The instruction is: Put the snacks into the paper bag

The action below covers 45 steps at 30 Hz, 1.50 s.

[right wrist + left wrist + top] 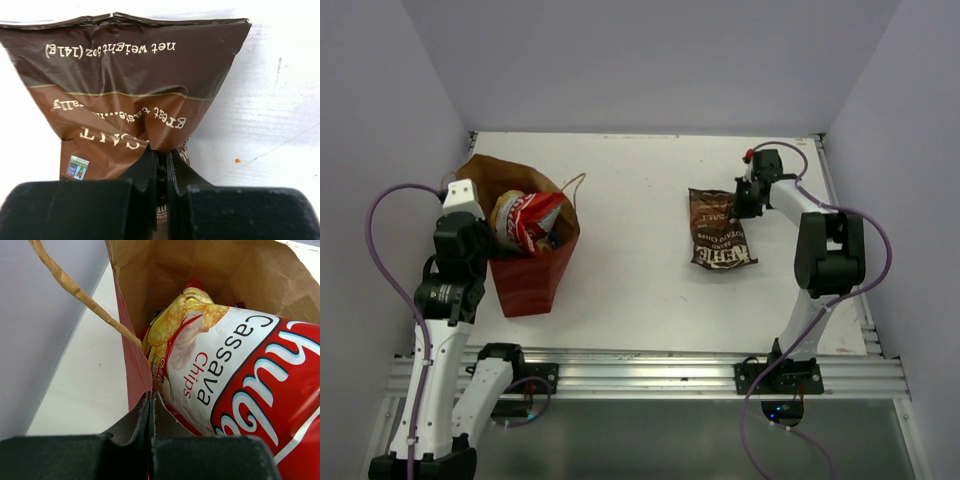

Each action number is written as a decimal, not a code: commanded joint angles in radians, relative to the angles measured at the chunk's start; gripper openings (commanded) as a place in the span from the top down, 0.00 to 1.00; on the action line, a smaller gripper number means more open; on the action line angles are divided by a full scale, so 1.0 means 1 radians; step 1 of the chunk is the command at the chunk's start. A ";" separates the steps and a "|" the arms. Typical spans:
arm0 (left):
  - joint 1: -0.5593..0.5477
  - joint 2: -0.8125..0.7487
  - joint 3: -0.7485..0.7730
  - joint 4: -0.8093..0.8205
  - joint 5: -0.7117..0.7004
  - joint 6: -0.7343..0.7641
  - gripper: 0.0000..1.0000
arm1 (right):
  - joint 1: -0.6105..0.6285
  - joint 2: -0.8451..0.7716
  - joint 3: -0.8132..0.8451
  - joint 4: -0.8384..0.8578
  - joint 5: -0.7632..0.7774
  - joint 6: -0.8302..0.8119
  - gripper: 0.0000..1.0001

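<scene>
The paper bag [532,280], red outside and brown inside [165,275], stands open at the left of the table. The red-white cassava chips bag [525,222] sticks out of its mouth and fills the left wrist view [235,370]. A bit of red packet [196,284] shows beneath it; the blue Doritos bag is hidden. My left gripper [490,252] is shut on the paper bag's near rim [151,402]. The dark brown Kettle bag [720,232] lies on the table at the right. My right gripper [745,200] is shut on its crumpled far end [162,157].
The paper bag's string handle [75,290] hangs to the left of my left fingers, near the left wall [380,150]. White tabletop [640,200] lies between the paper bag and the Kettle bag. A metal rail [650,372] runs along the near edge.
</scene>
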 commanded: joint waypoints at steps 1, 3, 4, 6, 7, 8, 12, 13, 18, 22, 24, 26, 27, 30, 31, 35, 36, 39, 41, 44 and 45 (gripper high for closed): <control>-0.005 -0.016 0.015 0.053 -0.010 0.008 1.00 | 0.008 -0.117 0.032 -0.030 -0.097 0.043 1.00; -0.005 -0.016 0.015 0.053 -0.007 0.011 1.00 | 0.046 -0.194 0.101 -0.028 -0.096 0.068 1.00; -0.005 -0.016 0.015 0.053 -0.007 0.011 1.00 | 0.070 -0.219 0.137 -0.039 -0.079 0.077 1.00; -0.005 -0.016 0.015 0.055 -0.003 0.011 1.00 | 0.167 -0.271 0.250 -0.040 -0.032 0.082 1.00; -0.005 -0.014 0.015 0.056 -0.001 0.011 1.00 | 0.202 -0.282 0.287 -0.027 -0.001 0.088 1.00; -0.005 -0.016 0.015 0.055 -0.001 0.011 1.00 | 0.269 -0.296 0.357 -0.011 0.002 0.096 1.00; -0.005 -0.017 0.014 0.056 0.004 0.011 1.00 | 0.408 -0.285 0.482 0.145 -0.039 0.160 1.00; -0.005 -0.017 0.014 0.058 0.004 0.011 1.00 | 0.426 -0.273 0.502 0.227 -0.067 0.174 1.00; -0.005 -0.019 0.014 0.058 0.005 0.011 1.00 | 0.580 -0.129 0.687 0.454 -0.104 0.197 1.00; -0.005 -0.019 0.012 0.060 0.005 0.011 1.00 | 0.672 0.020 0.831 0.603 -0.108 0.203 1.00; -0.005 -0.020 0.014 0.060 0.005 0.012 1.00 | 0.721 0.091 0.966 0.630 -0.107 0.206 1.00; -0.005 -0.023 0.012 0.060 0.002 0.011 1.00 | 0.756 0.216 1.131 0.642 -0.113 0.221 1.00; -0.005 -0.026 0.014 0.058 0.001 0.011 1.00 | 0.767 0.258 1.173 0.663 -0.127 0.240 1.00; -0.005 -0.026 0.012 0.058 0.001 0.012 1.00 | 0.805 0.332 1.206 0.772 -0.125 0.257 1.00; -0.005 -0.025 0.012 0.060 0.001 0.012 1.00 | 0.813 0.336 1.191 0.804 -0.122 0.261 1.00; -0.005 -0.023 0.009 0.060 0.001 0.014 1.00 | 0.844 0.355 1.087 0.910 -0.159 0.327 1.00; -0.005 -0.023 0.008 0.060 -0.001 0.014 1.00 | 0.848 0.340 1.045 0.979 -0.166 0.371 1.00; -0.005 -0.020 0.005 0.066 0.001 0.014 1.00 | 0.867 0.306 0.904 1.076 -0.202 0.427 1.00; -0.005 -0.017 0.002 0.070 0.002 0.016 1.00 | 0.881 0.287 0.803 1.125 -0.212 0.453 1.00; -0.005 -0.020 0.003 0.069 0.001 0.014 1.00 | 0.890 0.249 0.681 1.208 -0.235 0.510 1.00; -0.005 -0.025 0.003 0.067 0.001 0.014 1.00 | 0.893 0.237 0.651 1.216 -0.251 0.519 1.00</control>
